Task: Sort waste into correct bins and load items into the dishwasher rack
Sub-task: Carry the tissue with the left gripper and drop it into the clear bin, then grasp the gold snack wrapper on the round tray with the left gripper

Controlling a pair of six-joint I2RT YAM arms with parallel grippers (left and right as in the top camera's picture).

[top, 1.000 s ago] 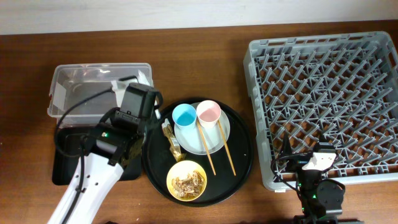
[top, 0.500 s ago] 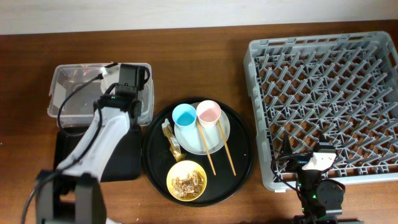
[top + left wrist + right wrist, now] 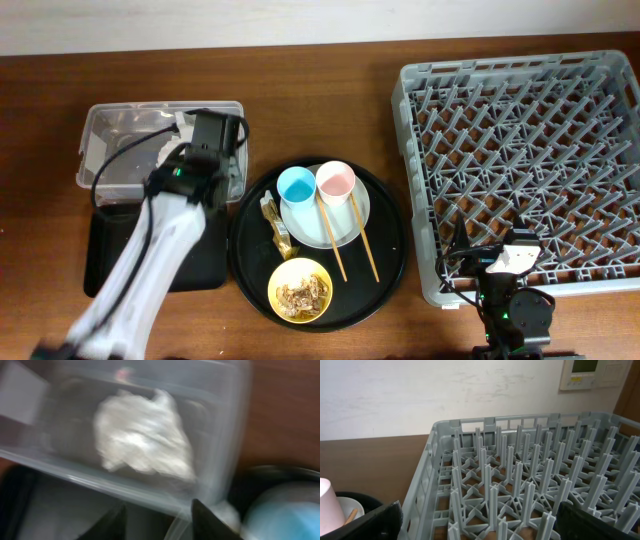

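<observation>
Right fingers (image 3: 477,515): at the near right edge of the surface; the wrist view shows only two dark tips at the bottom corners, spread wide apart with nothing between them.
Yellow bowl (image 3: 273,285): near part of the round black tray (image 3: 390,240), with tan food scraps (image 3: 303,292) inside.
Shallow black tray (image 3: 105,250): near left, largely covered by the white left arm crossing it.
Chopsticks (image 3: 365,245): two, lying near to far across the white plate (image 3: 350,225), their near ends on the round tray.
Wrapper (image 3: 278,228): brown and gold, just left of the plate.
Light-blue cup (image 3: 296,185): on the far left of the plate, touching the pink cup (image 3: 334,181) on its right, both mouth up.
Left fingers (image 3: 160,522): over the right end of the clear tub (image 3: 100,140); two blurred dark tips, apart, gripping nothing.
Napkin (image 3: 142,435): crumpled and white, lying inside the tub beyond the tips; the wrist view is smeared, and from overhead the arm partly hides it.
Dishwasher rack (image 3: 520,160): right side, running near to far, its right edge cut off; only pegs show inside.
</observation>
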